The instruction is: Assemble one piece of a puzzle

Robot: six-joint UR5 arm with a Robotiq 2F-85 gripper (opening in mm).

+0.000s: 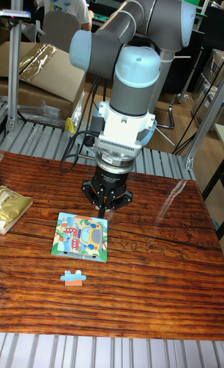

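A square puzzle board point(81, 236) with a colourful cartoon bus picture lies flat on the wooden table. A loose puzzle piece point(73, 276), blue on top and orange below, rests on the table just in front of the board's near edge. My gripper point(104, 207) hangs pointing down just behind the board's far right corner, above the table. Its fingers are dark and close together, and I see nothing held between them. The piece lies well apart from the gripper.
A golden foil packet point(11, 207) sits at the table's left edge. Behind the table are metal rollers point(43, 137), a cardboard box point(43, 75) and a seated person point(62, 4). Cables point(78, 150) hang from the arm toward the table's back edge.
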